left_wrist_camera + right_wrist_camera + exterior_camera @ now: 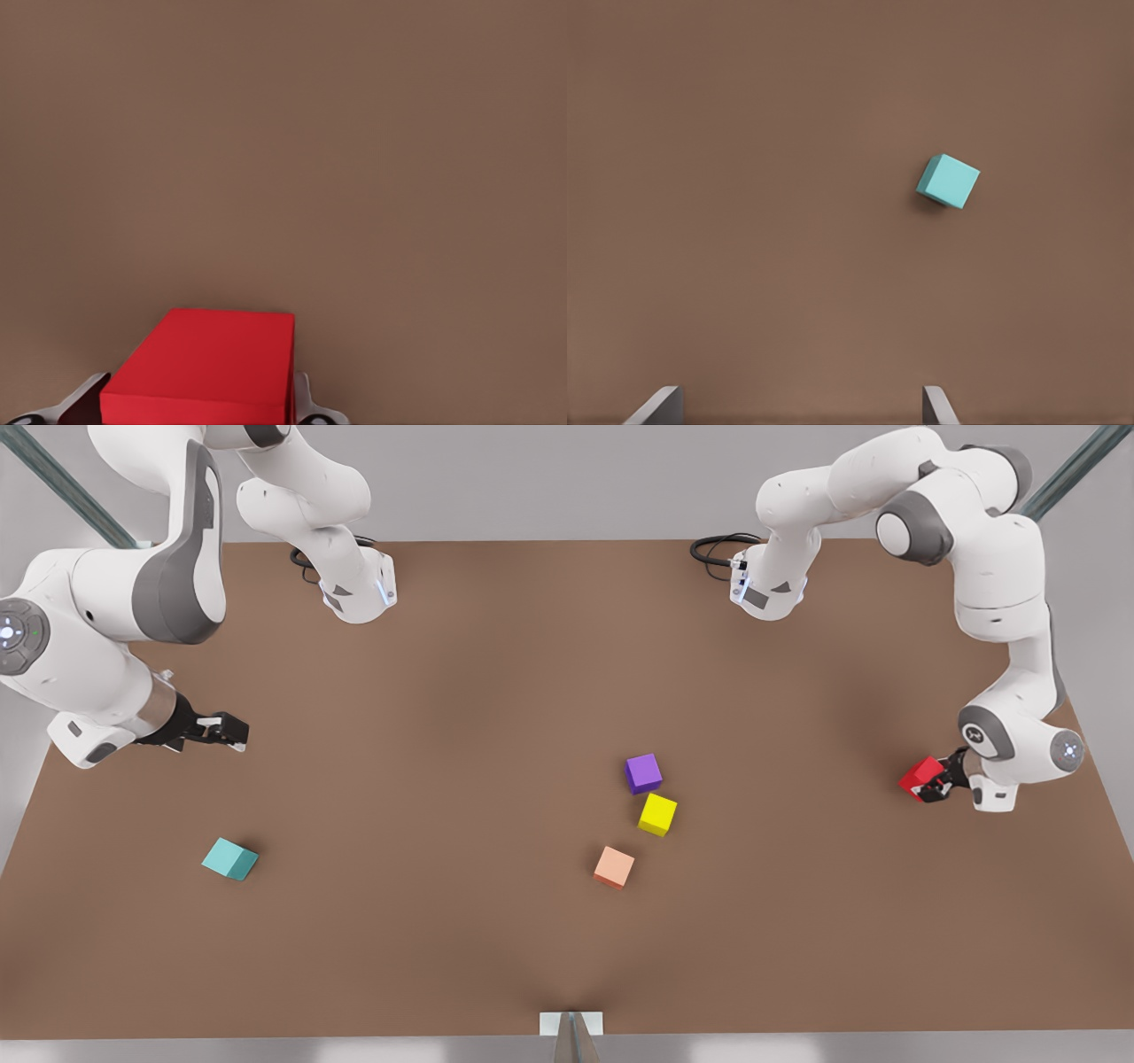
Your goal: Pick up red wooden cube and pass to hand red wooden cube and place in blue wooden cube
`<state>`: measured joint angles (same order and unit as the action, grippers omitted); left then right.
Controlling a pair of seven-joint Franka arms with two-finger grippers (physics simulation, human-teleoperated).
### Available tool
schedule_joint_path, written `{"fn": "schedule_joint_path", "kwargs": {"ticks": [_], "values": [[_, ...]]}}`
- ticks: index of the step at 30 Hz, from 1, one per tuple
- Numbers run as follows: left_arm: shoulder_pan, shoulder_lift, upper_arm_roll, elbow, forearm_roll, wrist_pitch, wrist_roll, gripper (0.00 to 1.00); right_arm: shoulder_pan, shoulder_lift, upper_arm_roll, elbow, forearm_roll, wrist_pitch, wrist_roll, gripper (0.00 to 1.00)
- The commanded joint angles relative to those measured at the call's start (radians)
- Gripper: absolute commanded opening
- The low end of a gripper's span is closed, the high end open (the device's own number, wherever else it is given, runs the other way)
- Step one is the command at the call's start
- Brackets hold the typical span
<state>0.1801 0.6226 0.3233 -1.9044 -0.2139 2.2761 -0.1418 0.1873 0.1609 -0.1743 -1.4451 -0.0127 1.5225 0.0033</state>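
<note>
The red wooden cube (920,776) hangs above the table at the front view's right, with my left gripper (932,786) shut on it. In the left wrist view the red wooden cube (208,367) sits between the fingers (304,403) of the left gripper (199,409). The blue wooden cube (229,859), teal in colour, rests on the table at the front view's left. My right gripper (223,732), the hand, hovers open above and behind it. In the right wrist view the blue wooden cube (948,181) lies ahead of the right gripper (799,405), whose fingers (658,405) are spread wide.
A purple cube (643,772), a yellow cube (657,814) and a pale orange cube (614,866) lie clustered near the middle of the brown table (443,735). Both arm bases stand at the far edge, with black cables beside them.
</note>
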Motion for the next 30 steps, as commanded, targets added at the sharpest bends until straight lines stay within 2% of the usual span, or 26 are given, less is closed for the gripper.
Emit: {"fn": "schedule_joint_path", "kwargs": {"ticks": [1, 2, 3, 4, 5, 6, 7, 8, 9, 10, 11, 12, 13, 14, 15, 17, 19, 21, 25, 27, 30], "values": [[-0.001, 0.009, -0.001, 0.002, -0.009, 0.034, -0.059, 0.99, 0.0, -0.001, -0.001, -0.001, 0.0, -0.002, 0.034, 1.0], [-0.002, 0.009, -0.003, 0.002, -0.009, 0.034, -0.059, 0.88, 0.0, -0.001, -0.001, -0.001, 0.0, -0.002, 0.034, 1.0], [-0.002, 0.011, -0.004, 0.002, -0.007, 0.034, -0.059, 0.68, 0.0, -0.001, -0.001, -0.001, 0.0, -0.002, 0.032, 1.0], [-0.002, 0.009, -0.006, 0.002, -0.007, 0.034, -0.058, 0.58, 0.0, -0.001, -0.001, -0.001, 0.0, -0.002, 0.032, 1.0], [-0.004, 0.009, -0.006, 0.004, -0.007, 0.031, -0.056, 0.56, 0.0, -0.001, -0.001, 0.0, -0.001, -0.002, 0.032, 1.0], [0.004, 0.002, -0.029, 0.005, -0.009, 0.02, -0.058, 0.56, -0.006, 0.025, 0.001, 0.003, 0.023, 0.011, -0.115, 1.0], [0.004, -0.023, -0.058, 0.013, -0.009, -0.019, -0.058, 0.55, -0.014, 0.093, -0.005, 0.009, 0.165, 0.01, -0.466, 1.0], [-0.011, -0.02, -0.104, 0.152, -0.047, -0.217, -0.061, 0.55, -0.031, 0.239, -0.005, 0.057, 0.42, 0.001, -0.837, 1.0], [-0.014, -0.014, -0.139, 0.29, -0.09, -0.369, -0.061, 0.55, -0.031, 0.334, 0.001, 0.1, 0.569, -0.002, -0.975, 1.0], [-0.014, 0.014, -0.24, 0.45, -0.148, -0.518, -0.062, 0.55, -0.025, 0.478, 0.015, 0.192, 0.704, -0.001, -1.224, 1.0], [-0.02, 0.063, -0.404, 0.571, -0.174, -0.61, -0.065, 0.56, -0.026, 0.58, 0.024, 0.247, 0.908, 0.011, -1.487, 1.0], [-0.053, 0.09, -0.486, 0.632, -0.163, -0.676, -0.064, 0.55, -0.023, 0.604, 0.027, 0.253, 0.996, 0.027, -1.54, 1.0], [-0.062, 0.13, -0.596, 0.685, -0.256, -0.724, -0.064, 0.55, -0.022, 0.612, 0.047, 0.244, 1.089, 0.041, -1.589, 1.0], [-0.068, 0.212, -0.745, 0.722, -0.381, -0.718, -0.053, 0.49, -0.02, 0.66, 0.061, 0.242, 1.198, 0.053, -1.707, 1.0], [-0.091, 0.301, -0.832, 0.797, -0.381, -0.701, -0.004, 0.49, -0.019, 0.697, 0.061, 0.247, 1.247, 0.053, -1.8, 1.0], [-0.143, 0.405, -0.885, 0.874, -0.387, -0.662, 0.08, 0.53, -0.02, 0.713, 0.067, 0.25, 1.286, 0.05, -1.944, 1.0], [-0.143, 0.485, -0.925, 0.874, -0.525, -0.708, 0.184, 0.53, -0.022, 0.72, 0.067, 0.238, 1.323, 0.004, -2.076, 1.0], [-0.143, 0.497, -0.938, 0.875, -0.637, -0.727, 0.22, 0.53, -0.025, 0.721, 0.067, 0.235, 1.323, -0.007, -2.088, 1.0], [-0.18, 0.503, -0.998, 0.874, -0.668, -0.475, 0.332, 0.53, -0.02, 0.735, 0.079, 0.232, 1.343, -0.01, -2.096, 1.0], [-0.189, 0.523, -1.001, 0.872, -0.815, -0.425, 0.418, 0.53, -0.02, 0.743, 0.09, 0.233, 1.344, -0.01, -2.094, 1.0], [-0.197, 0.525, -1.017, 0.872, -0.854, -0.395, 0.481, 0.57, -0.009, 0.755, 0.104, 0.235, 1.419, 0.008, -2.08, 1.0]]}}
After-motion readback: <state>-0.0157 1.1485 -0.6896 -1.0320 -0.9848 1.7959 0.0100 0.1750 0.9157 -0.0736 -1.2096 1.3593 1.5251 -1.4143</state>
